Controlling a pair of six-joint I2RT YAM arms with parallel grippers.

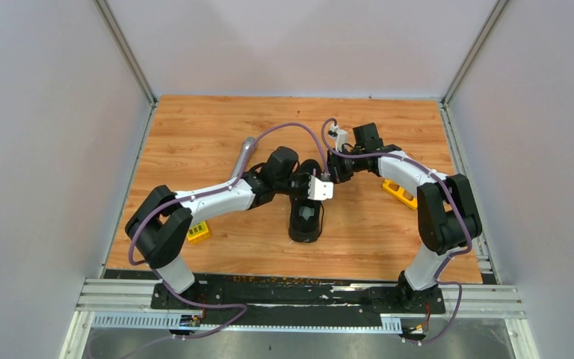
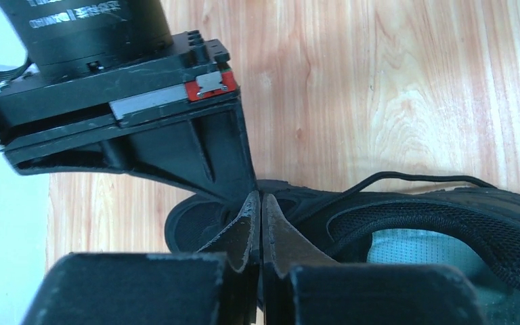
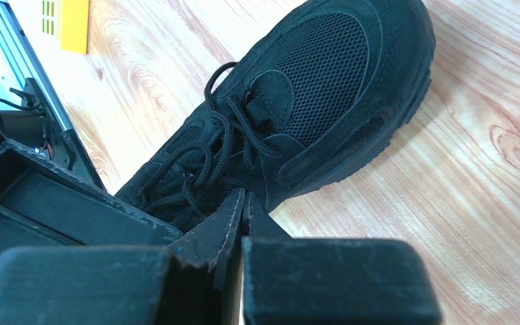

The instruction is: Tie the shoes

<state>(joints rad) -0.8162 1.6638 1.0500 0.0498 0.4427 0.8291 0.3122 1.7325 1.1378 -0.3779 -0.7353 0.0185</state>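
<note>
top external: high at near edge, looks down on whole table (image 1: pixel 194 134) | left wrist: close over sneaker (image 2: pixel 413 223) opening | right wrist: close over its toe | shared: sneaker

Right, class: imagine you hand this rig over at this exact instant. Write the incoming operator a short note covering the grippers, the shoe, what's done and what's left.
Left gripper: shut, tips over the sneaker near its tongue. Whether it pinches a lace cannot be seen.
Right gripper: shut, tips down among the laces. A pinch is not confirmed here either.
Sneaker: upright on the table between the arms, heel toward the bases.
Done: both grippers are at the lacing.
Left: the laces lie loose and no bow shows, so the tying itself likely remains.
</note>
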